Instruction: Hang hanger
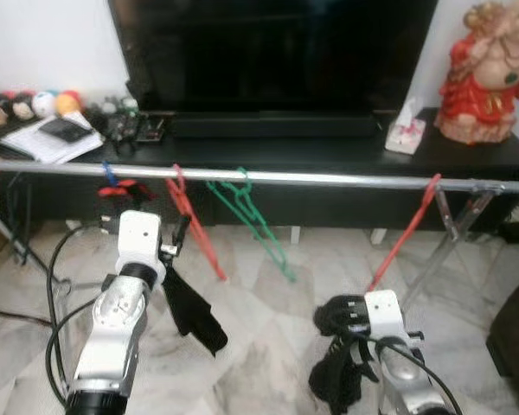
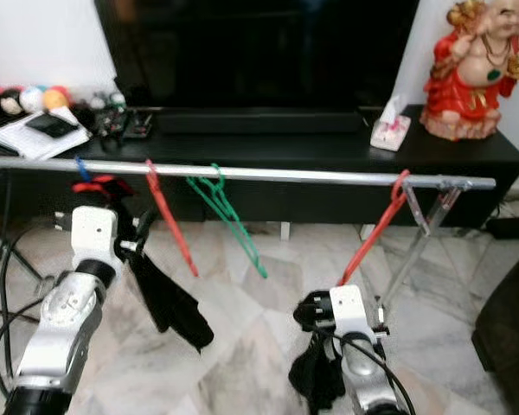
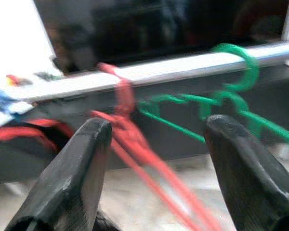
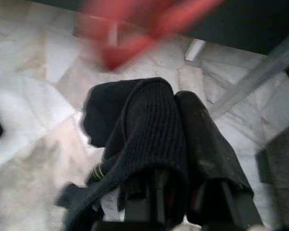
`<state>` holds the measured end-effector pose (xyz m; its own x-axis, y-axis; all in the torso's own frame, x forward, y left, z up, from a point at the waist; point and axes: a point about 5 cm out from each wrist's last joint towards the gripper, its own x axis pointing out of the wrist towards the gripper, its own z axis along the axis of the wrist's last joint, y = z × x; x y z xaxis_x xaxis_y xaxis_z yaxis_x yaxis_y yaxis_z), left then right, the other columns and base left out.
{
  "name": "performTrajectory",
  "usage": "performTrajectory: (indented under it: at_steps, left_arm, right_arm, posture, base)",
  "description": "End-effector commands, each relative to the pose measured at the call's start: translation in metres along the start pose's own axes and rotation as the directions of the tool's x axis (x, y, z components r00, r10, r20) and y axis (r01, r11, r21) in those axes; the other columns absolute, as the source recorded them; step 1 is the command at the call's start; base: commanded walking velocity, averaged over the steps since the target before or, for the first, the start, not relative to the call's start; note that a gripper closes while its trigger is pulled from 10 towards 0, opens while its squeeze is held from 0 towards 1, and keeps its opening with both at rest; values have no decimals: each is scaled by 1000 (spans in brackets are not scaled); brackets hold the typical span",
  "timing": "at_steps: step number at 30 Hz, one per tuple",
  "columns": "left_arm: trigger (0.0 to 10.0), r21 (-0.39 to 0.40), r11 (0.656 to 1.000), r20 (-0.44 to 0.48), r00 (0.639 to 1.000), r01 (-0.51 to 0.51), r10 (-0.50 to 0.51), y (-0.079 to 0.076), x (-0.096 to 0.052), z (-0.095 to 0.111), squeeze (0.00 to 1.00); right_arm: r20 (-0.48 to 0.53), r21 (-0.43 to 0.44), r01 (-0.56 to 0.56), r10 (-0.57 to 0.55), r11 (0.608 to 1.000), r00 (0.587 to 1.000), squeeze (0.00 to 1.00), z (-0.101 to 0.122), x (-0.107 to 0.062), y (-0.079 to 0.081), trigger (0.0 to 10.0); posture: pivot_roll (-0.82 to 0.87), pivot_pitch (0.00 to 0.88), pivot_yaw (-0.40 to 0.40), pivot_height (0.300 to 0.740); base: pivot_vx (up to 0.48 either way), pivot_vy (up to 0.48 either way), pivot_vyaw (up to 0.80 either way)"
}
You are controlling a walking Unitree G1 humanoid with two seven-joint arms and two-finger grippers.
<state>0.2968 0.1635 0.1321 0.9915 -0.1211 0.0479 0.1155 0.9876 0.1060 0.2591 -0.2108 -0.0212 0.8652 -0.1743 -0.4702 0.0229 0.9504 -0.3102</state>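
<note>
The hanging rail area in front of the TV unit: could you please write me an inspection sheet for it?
Surface: marble floor; silver rail spans the scene.
Job's things: red hanger, green hanger and a second red hanger hang on the rail.
Clutter: papers, tissue pack, red figurine on the TV unit.
Grippers: left tool open before the red hanger; right tool shut on black sock.
Cables: black cables at left.
Surroundings: television.

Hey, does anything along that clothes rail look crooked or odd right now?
Yes. The green hanger and both red hangers hang bare and slanted off the metal rail, while the right gripper grips a black knit garment.
</note>
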Motion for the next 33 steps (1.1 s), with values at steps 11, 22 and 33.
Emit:
performTrajectory:
  at_steps: [11, 22, 33]
  left_arm:
    - [10000, -1, 999, -228, 973, -33, 32, 3, 11, -13, 0]
    - [10000, -81, 997, -337, 941, -15, -14, -17, 51, -10, 0]
    - [10000, -147, 985, -425, 905, -89, 19, -33, 80, -10, 0]
  right_arm:
    - [29, -7, -7, 7, 1000, 1000, 0, 8, 2, 3, 10000]
    - [32, -9, -13, 13, 1000, 999, 0, 10, 3, 6, 10000]
    - [37, -29, -17, 18, 999, 999, 0, 12, 4, 6, 10000]
  posture:
    - [-55, 0, 11, 740]
    - [-66, 0, 21, 740]
    - [-70, 0, 19, 740]
  base:
    - [109, 0, 0]
    - [0, 0, 0]
    - [0, 0, 0]
